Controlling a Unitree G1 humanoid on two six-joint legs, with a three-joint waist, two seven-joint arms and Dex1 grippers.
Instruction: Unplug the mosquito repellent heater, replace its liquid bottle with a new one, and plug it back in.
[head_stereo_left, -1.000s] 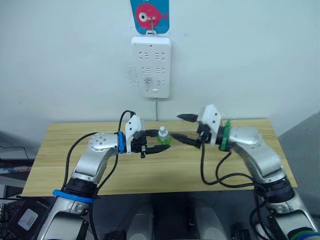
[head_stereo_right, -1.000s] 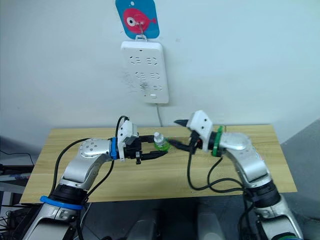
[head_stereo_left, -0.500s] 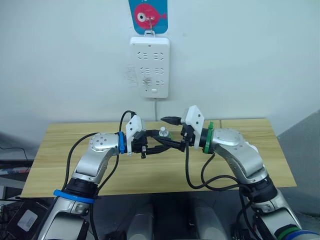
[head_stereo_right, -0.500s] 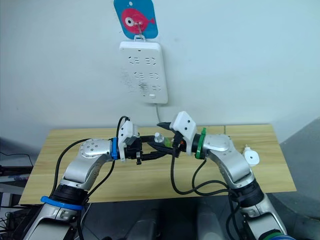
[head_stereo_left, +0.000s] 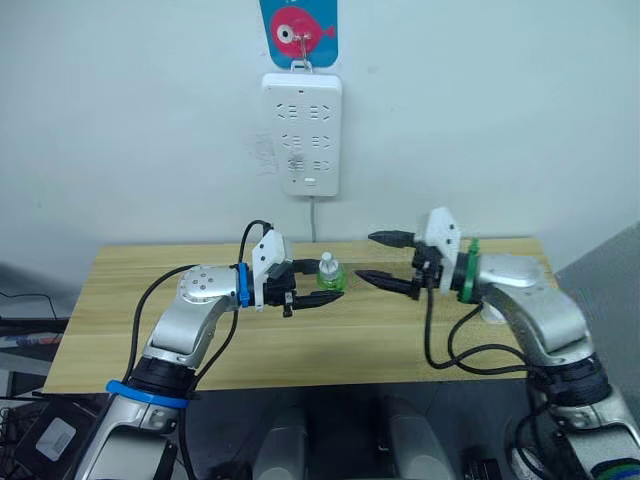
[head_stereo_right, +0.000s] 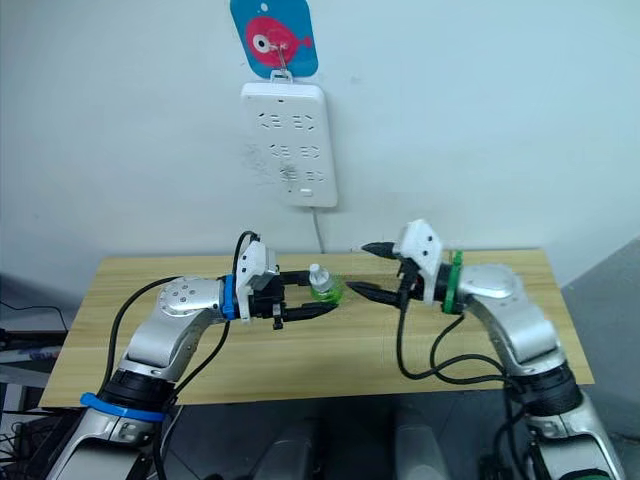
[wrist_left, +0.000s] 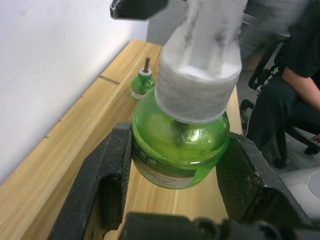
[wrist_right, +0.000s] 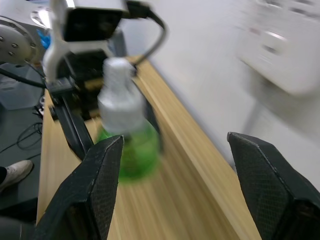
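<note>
My left gripper (head_stereo_left: 322, 287) holds the new bottle (head_stereo_left: 328, 274) above the table (head_stereo_left: 120, 320). Its two fingers (wrist_left: 107, 175) press on the round green sides, and the white cap points up. My right gripper (head_stereo_left: 385, 260) hangs just beside it, not touching, with its fingers (wrist_right: 260, 185) spread wide and nothing between them. The old bottle (wrist_left: 142, 84), with its bare dark wick, stands upright on the wood near the wall, apart from the one I hold. The power strip (head_stereo_left: 302, 133) hangs on the wall above, under a blue card with a red fish (head_stereo_left: 300, 30). In the left wrist view a person's dark sleeve (wrist_left: 290, 95) shows past the table edge.
</note>
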